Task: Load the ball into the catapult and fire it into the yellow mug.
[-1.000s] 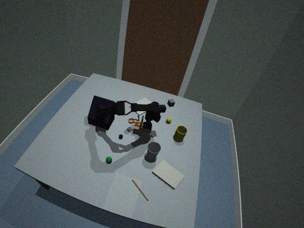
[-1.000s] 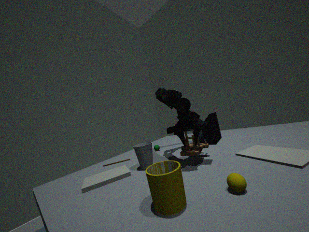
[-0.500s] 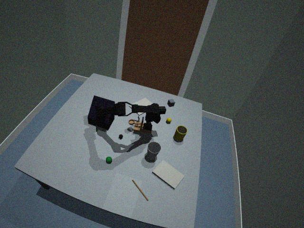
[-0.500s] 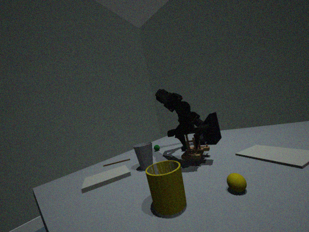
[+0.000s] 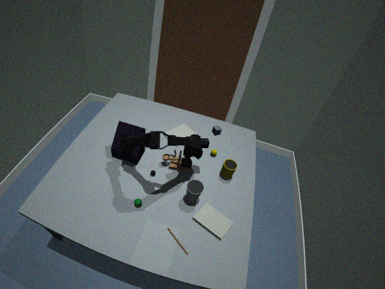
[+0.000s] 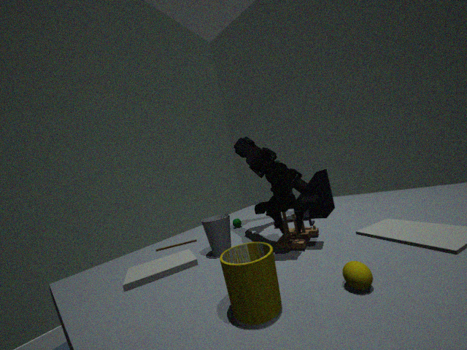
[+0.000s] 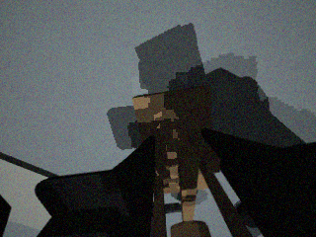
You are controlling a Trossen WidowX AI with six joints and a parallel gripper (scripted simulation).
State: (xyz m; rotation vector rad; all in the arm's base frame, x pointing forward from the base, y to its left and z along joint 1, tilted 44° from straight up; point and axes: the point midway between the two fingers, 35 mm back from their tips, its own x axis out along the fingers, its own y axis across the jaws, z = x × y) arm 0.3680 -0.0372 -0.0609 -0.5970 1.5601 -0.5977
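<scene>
The wooden catapult [image 5: 174,162] [image 6: 296,243] [image 7: 147,112] stands on the table under the arm, its round spoon toward the arm's base. My gripper [image 5: 186,163] [image 6: 290,224] [image 7: 178,136] points down and is shut on the catapult's frame; the dark fingers hide part of it. The yellow mug [image 5: 227,171] [image 6: 252,292] stands upright, apart from the catapult, toward the right table edge in the top view. A yellow ball [image 5: 213,152] [image 6: 357,275], a green ball [image 5: 138,202] [image 6: 236,222] and a small black ball [image 5: 153,173] lie on the table. I see no ball in the spoon.
A grey cup [image 5: 193,194] [image 6: 217,238] stands between the catapult and a pale flat block [image 5: 213,220] [image 6: 162,267]. A pencil [image 5: 177,240] [image 6: 176,245] lies nearby. Another pale slab [image 5: 184,128] [image 6: 414,234] lies behind the arm, and a dark cube [image 5: 216,130] near the far edge.
</scene>
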